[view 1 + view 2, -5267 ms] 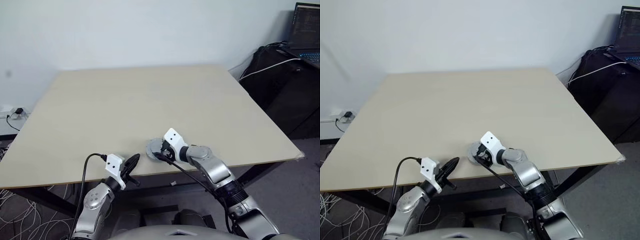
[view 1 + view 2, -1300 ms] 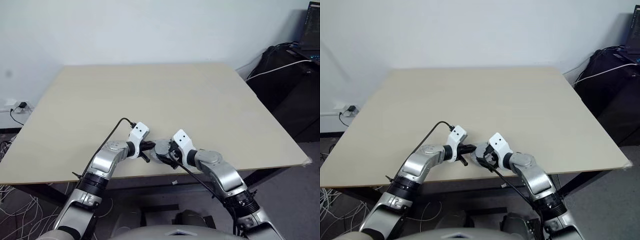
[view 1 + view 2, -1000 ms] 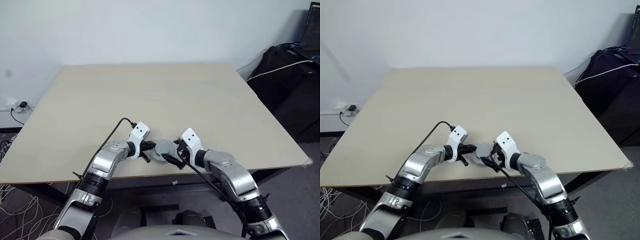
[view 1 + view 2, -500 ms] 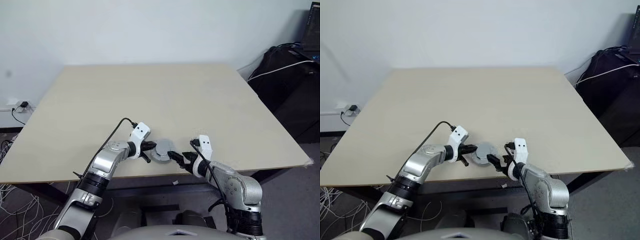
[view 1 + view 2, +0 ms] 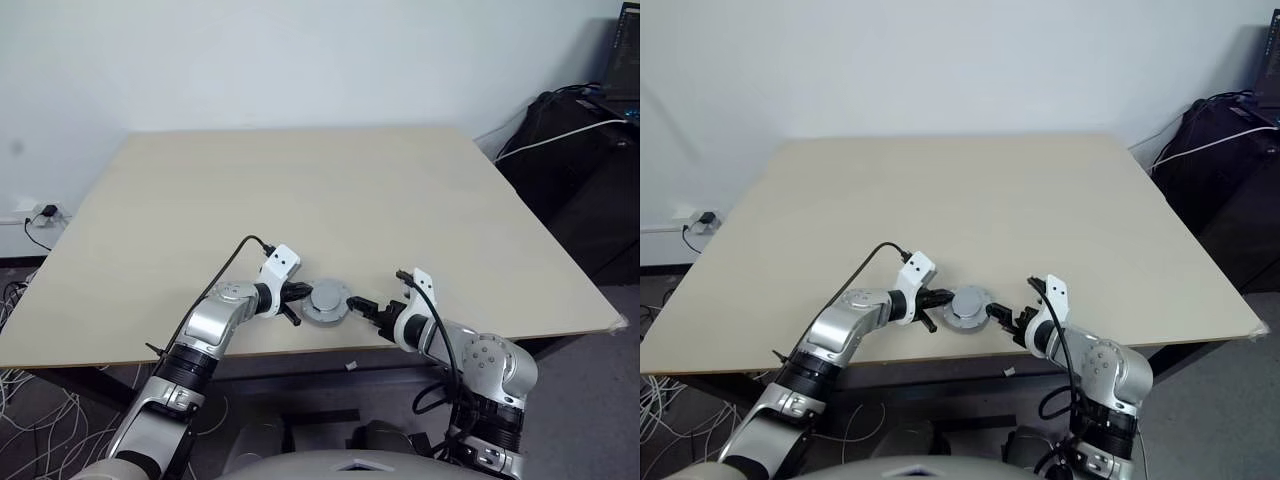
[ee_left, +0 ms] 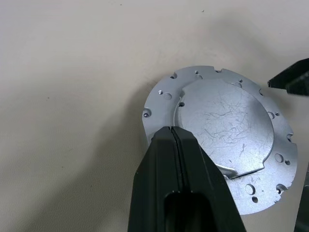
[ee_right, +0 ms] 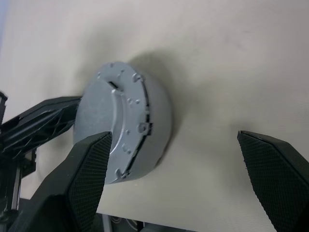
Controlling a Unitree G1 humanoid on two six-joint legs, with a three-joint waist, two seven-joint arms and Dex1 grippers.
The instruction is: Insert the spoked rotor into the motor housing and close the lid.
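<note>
Lid sits closed on motor housing, near bench front edge. Left tool clenched, tips against lid's rim. Right tool spread wide, just beside housing, holding nothing.

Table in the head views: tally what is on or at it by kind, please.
Closed motor assembly with its lid on top: 1
Robot hands at it: 2, left hand shut, right hand open
Table: 1
Total: 4

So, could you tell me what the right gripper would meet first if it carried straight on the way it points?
Most likely the lid: the open right gripper aims at its side across a short bare stretch of table.
</note>
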